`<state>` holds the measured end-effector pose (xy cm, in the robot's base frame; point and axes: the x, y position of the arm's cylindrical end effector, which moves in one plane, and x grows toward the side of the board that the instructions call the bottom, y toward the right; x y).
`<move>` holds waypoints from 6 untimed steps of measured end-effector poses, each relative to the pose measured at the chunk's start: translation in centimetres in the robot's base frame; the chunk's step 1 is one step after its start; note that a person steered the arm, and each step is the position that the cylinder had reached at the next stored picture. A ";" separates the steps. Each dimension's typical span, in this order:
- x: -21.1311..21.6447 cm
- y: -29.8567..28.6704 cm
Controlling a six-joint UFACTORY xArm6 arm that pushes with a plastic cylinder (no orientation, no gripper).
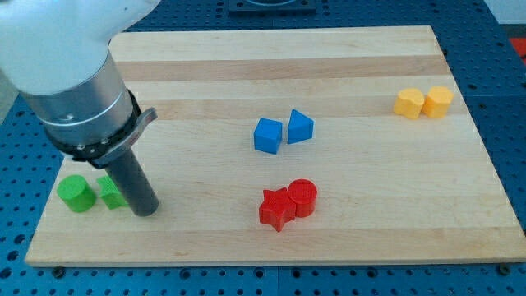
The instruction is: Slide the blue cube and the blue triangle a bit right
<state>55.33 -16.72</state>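
Observation:
The blue cube (267, 136) sits near the middle of the wooden board (345, 74), with the blue triangle (300, 127) just off it on the view's right. My tip (144, 212) is at the view's lower left, far to the left of both blue blocks. It stands right next to a green block (109, 193), which the rod partly hides.
A green cylinder (76, 194) lies at the left edge beside the hidden green block. A red star (277, 209) and a red cylinder (302, 197) touch below the blue pair. Two yellow blocks (408, 104) (438, 101) sit at the upper right.

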 end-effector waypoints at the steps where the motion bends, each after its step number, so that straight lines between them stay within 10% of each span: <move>1: -2.3 1.0; 6: -11.8 15.1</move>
